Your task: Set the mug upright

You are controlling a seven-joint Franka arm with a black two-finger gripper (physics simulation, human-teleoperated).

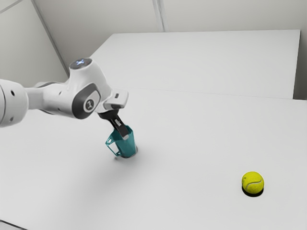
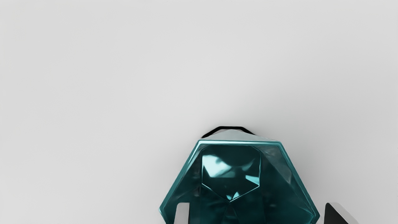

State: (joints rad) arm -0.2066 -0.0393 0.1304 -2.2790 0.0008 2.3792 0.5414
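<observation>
one teal mug (image 1: 126,147) stands mouth up on the counter (image 1: 192,158); the end effector (image 2: 257,214) is spread, one finger (image 2: 182,214) over its mouth; righting looks complete, leaving a careful lift clear.

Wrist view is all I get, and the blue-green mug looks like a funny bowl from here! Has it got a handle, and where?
Observer: Yes, its handle sticks out toward the exterior view's left.
Operator: Cool! Is there another thing with the mug?
Observer: A yellow tennis ball rests toward the exterior view's right.
Operator: And which way does my robot arm come in?
Observer: From the exterior view's left.
</observation>
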